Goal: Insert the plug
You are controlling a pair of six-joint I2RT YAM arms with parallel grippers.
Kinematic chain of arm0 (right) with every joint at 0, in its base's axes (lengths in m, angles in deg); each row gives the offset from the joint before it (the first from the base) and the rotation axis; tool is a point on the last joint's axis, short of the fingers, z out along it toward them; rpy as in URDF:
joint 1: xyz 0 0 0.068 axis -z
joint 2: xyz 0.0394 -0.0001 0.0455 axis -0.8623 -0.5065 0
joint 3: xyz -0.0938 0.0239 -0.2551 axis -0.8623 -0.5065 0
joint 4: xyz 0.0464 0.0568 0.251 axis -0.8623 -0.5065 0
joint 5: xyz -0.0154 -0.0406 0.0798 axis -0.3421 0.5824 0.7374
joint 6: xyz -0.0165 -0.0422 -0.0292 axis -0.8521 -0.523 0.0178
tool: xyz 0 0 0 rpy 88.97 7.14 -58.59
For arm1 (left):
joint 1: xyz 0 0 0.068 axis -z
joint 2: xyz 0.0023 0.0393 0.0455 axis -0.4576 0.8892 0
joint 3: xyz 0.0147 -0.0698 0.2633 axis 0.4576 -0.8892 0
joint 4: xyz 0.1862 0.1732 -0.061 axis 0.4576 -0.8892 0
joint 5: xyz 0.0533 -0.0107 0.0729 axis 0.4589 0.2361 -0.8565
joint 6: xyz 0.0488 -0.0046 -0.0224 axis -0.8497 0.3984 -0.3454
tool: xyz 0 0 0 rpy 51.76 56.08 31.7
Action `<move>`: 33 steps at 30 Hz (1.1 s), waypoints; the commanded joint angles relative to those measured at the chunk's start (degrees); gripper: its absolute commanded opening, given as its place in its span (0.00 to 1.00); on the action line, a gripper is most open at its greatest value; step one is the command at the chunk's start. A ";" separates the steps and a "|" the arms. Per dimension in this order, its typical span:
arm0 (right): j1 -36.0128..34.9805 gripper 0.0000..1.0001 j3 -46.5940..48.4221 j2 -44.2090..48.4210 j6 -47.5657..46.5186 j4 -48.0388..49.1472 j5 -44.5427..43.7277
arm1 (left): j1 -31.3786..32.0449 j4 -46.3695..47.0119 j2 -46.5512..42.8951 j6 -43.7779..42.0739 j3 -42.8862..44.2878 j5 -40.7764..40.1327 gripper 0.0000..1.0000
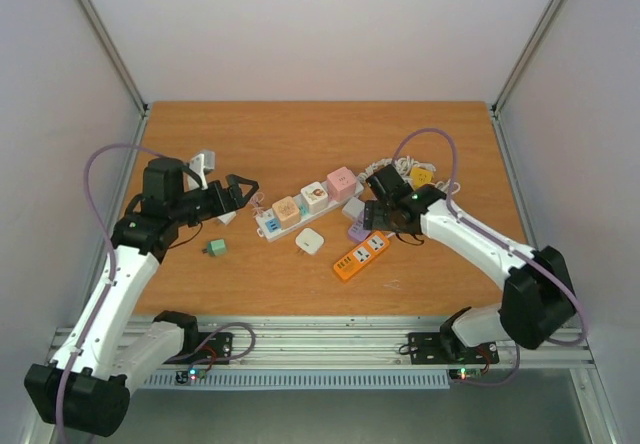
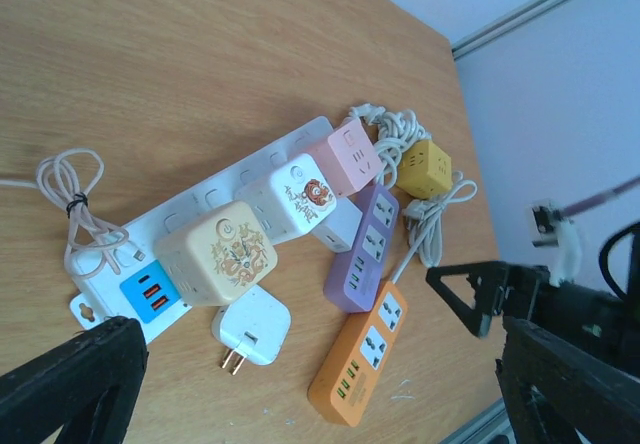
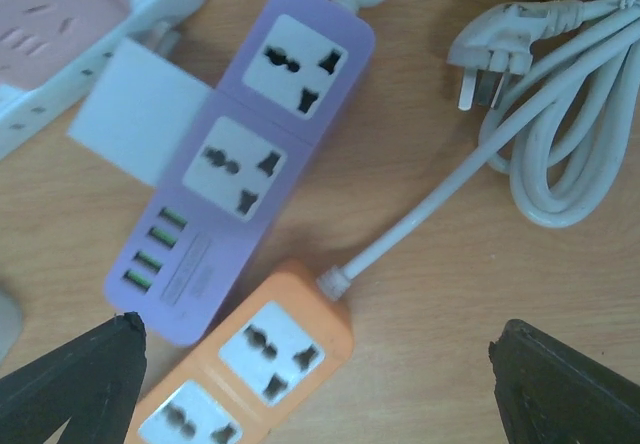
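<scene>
The wooden table (image 1: 300, 134) bears a white strip (image 2: 200, 202), purple strip (image 3: 240, 154), orange strip (image 1: 361, 257) and white plug (image 1: 309, 241).

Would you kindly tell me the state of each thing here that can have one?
Left pincer: open, empty.
Right pincer: open, empty.
White power strip: cube adapters plugged in.
White two-pin adapter: unplugged, lying flat.
Purple strip: sockets empty.
Orange strip: sockets empty.
Three-pin plug: unplugged, lying loose.

A wooden table (image 1: 300, 129) fills the cell floor. A small green adapter (image 1: 215, 248) lies on it at the near left. A yellow cube socket (image 1: 422, 175) sits at the far right, well apart from it. A grey-white block (image 1: 203, 162) stands at the far left.
</scene>
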 commanded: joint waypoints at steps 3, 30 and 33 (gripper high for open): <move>7.81 0.93 7.32 -9.84 -1.03 2.97 0.81 | -0.13 2.53 0.07 -5.46 1.21 0.14 0.96; 23.46 0.72 24.92 -33.17 -1.36 1.47 -0.16 | -0.13 2.85 -2.17 -10.58 -1.25 -3.79 0.96; 23.75 0.63 24.55 -33.26 -1.11 1.95 0.43 | -0.13 2.83 -1.98 -10.58 -1.25 -4.03 0.96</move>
